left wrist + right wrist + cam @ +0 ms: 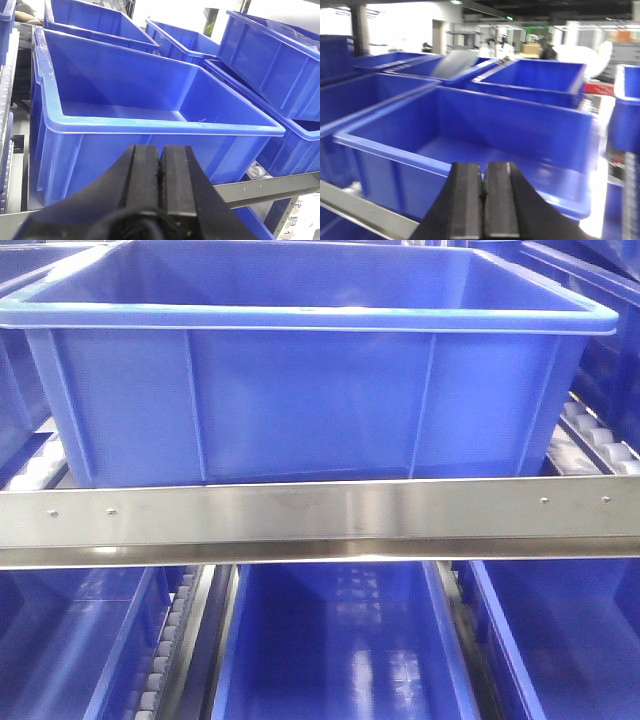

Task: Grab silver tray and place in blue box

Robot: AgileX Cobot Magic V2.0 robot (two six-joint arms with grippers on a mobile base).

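The blue box (300, 315) stands on the upper shelf level, open and with nothing showing inside it. My left gripper (160, 147) is shut with nothing in it, hanging in front of the blue box's (150, 127) near wall, below its rim. My right gripper (483, 165) is also shut and holds nothing, just short of the blue box's (395, 150) near rim. In the right wrist view a pale grey flat panel (454, 64) leans tilted in a crate farther back. It looks like the silver tray, but it is blurred.
A steel rail (320, 510) runs across just below the box. More blue crates (340, 640) sit on the lower level. Other crates (270, 55) crowd both sides and the back. White rollers (590, 435) line the shelf to the right.
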